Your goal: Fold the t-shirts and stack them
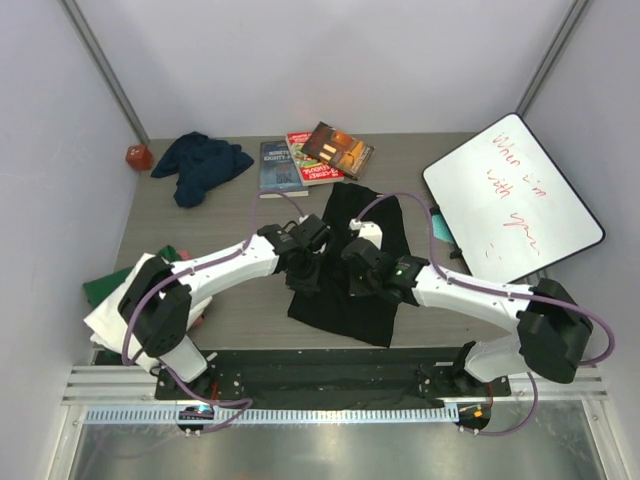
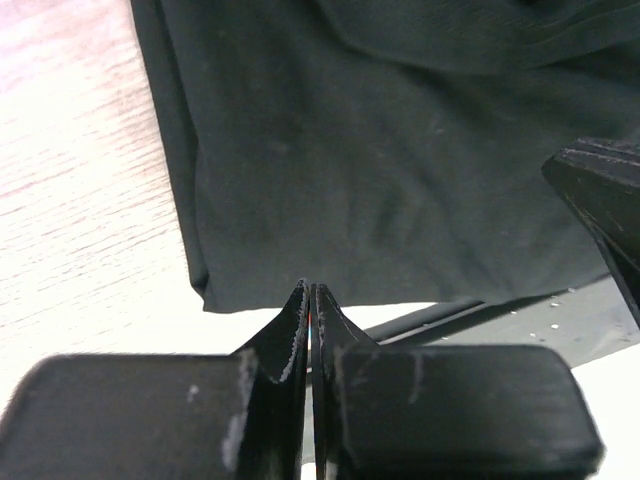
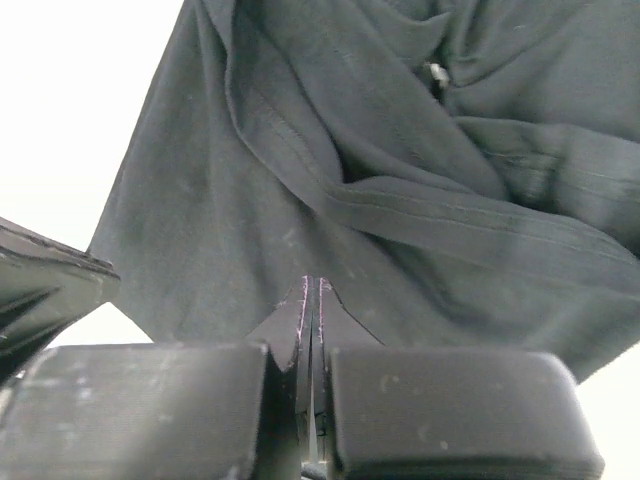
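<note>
Presently on the bench [image 1: 240,315], itemised:

1. Black t-shirt [image 1: 340,305]. It sits at the centre of the bench as a long, creased strip running from near to far. No print or lettering shows on the upturned side.

2. Left claw [image 2: 312,300]. It is held a little above the left side of the black t-shirt with its fingers pressed together. The tips hover near a straight edge of the cloth, just beside one of its corners. Whether any cloth is caught between them cannot be told.

3. Right claw [image 3: 312,292]. It is held a little above the same shirt just right of the left claw, the two close side by side. Its fingers are pressed together and the tips hover by rumpled folds with a stitched hem running across. Whether a fold is pinched cannot be told.

4. Navy t-shirt [image 1: 200,162]. It lies crumpled in a heap at the far left, well apart from both claws.

5. Green t-shirt [image 1: 97,288] and white t-shirt [image 1: 112,322]. Both are at the near left edge, touching each other and partly under the left arm.

6. Books [image 1: 312,158]. Three lie overlapping at the far centre, just beyond the black t-shirt.

7. Red object [image 1: 138,156]. It is small, sits in the far left corner beside the navy t-shirt, and its kind is unclear.

8. Whiteboard [image 1: 510,195]. It lies on the right, tilted, and carries red handwriting.

9. Teal mat [image 1: 441,228]. Only an edge shows at the whiteboard's left side.
</note>
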{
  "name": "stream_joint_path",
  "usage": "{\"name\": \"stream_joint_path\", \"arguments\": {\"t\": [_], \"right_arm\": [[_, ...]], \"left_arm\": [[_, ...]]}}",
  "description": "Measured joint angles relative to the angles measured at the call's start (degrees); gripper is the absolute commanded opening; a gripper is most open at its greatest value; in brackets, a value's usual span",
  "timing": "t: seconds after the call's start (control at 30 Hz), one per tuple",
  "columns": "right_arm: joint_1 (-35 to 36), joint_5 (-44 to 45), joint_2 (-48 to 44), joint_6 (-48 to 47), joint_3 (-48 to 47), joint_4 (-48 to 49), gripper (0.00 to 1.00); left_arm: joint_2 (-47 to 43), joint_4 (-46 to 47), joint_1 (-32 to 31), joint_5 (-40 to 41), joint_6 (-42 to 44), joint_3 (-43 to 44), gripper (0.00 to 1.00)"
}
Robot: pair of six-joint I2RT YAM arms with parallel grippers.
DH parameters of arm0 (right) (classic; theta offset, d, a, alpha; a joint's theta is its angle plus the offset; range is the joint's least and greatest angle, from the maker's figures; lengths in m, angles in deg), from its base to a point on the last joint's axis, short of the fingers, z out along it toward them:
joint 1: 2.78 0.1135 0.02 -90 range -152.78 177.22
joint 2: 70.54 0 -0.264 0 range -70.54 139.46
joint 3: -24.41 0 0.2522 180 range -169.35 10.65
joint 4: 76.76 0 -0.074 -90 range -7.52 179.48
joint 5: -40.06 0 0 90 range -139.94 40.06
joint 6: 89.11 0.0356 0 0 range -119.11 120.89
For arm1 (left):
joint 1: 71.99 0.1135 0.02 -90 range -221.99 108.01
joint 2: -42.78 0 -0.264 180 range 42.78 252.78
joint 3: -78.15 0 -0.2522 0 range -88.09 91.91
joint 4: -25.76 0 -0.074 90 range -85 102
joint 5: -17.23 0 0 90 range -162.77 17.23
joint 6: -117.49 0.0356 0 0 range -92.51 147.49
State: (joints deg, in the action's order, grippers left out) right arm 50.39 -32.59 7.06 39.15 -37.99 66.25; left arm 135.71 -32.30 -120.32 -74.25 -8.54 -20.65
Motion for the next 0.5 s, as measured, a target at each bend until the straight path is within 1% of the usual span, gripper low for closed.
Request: {"name": "stream_joint_path", "arguments": {"t": [0.2, 0.5], "right_arm": [[0.02, -1.99, 3.56, -0.02, -0.02, 3.63, 0.01], [0.02, -3.32, 9.77, -0.24, -1.62, 6.54, 0.01]], "left_arm": [[0.46, 2.56, 0.11, -0.31, -1.03, -4.42, 0.00], [4.11, 6.03, 0.11, -2.23, -1.22, -6.62, 0.00]]}}
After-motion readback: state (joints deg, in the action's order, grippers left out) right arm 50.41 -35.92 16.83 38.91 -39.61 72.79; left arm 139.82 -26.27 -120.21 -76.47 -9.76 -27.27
